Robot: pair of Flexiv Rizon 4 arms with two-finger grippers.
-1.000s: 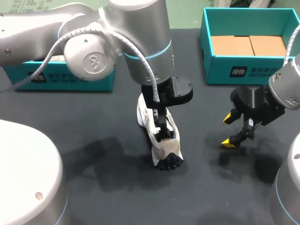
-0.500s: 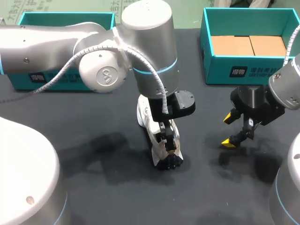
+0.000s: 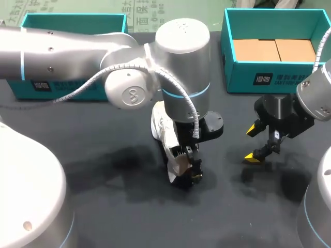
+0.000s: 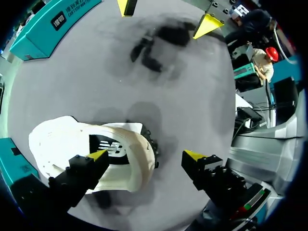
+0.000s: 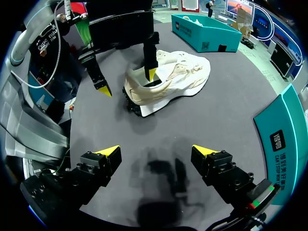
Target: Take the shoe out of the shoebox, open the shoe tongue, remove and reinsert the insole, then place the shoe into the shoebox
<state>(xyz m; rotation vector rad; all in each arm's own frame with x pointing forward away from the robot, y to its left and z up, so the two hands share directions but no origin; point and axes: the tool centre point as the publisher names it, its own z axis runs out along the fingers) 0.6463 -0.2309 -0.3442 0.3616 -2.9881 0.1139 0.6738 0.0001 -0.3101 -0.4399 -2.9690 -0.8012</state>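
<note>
Dark matte table [image 3: 103,201] is carrying everything. Two teal cardboard boxes are sitting along its far edge: the left teal box [image 3: 72,23], open-topped, and the right teal box [image 3: 274,77], with flat brown cardboard panels [image 3: 274,50] lying inside. Both are showing white label print on the near wall; not reading it off. Shoe [image 3: 161,129] is standing on its sole on the table between the boxes, outside both. It is showing a smooth white-cream upper [image 5: 185,72], a chunky black lugged outsole [image 5: 132,103] at the heel, and a dark insole [image 4: 113,149] with a white logo through the opening. Left arm [image 3: 181,67] is hanging right over it. Left jaws are standing wide apart, gripping nothing: one yellow tip [image 4: 98,155] is sitting inside the shoe opening over the insole, the other tip [image 4: 195,155] is hanging outside the heel over the table. Cannot tell if the inner tip is touching. Right jaws are also standing spread, holding nothing, with the yellow fingertips [image 5: 108,151] hovering above the table, near the shoe but apart from it.
</note>
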